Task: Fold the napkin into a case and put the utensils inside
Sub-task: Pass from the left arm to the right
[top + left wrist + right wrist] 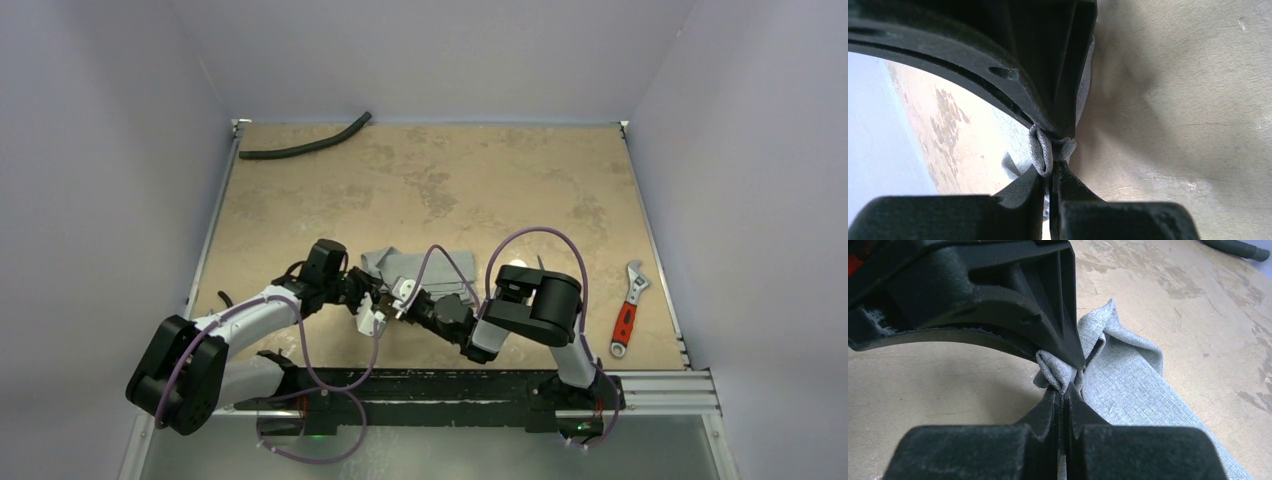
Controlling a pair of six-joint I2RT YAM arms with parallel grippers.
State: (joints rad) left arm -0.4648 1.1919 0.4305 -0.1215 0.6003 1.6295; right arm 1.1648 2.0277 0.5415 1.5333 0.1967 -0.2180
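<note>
Left end effector (1050, 175): closed, fingers pressed together on a bunched fold of the napkin (1041, 149), grey cloth squeezed out at the tips.
Right end effector (1064, 397): closed as well, pinching the same grey bunch from the opposite side.
Meeting point: tips of both end effectors nose to nose with the knot of cloth between them; whether the tips themselves touch, cannot tell.
Place of the grip: low over the worktop (450, 180), just beyond the arm bases, slightly left of centre in the overhead view.
Napkin shape: gathered into a wrinkled ridge at the pinch, the rest trailing over the worktop toward the far side; folded into a mostly flat rectangle, rumpled only at the left end.
Napkin place: near part of the worktop, between the two arms, partly hidden under wrists and purple cables (455, 262).
Spoon (514, 263): small white shape on the worktop just beyond the right arm's elbow, outside the cloth, mostly hidden.
Wrench (628, 305): red handle, lying flat at the right side, well apart from the napkin.
Hose (305, 140): black, curved, at the far left corner, well apart from everything else.
</note>
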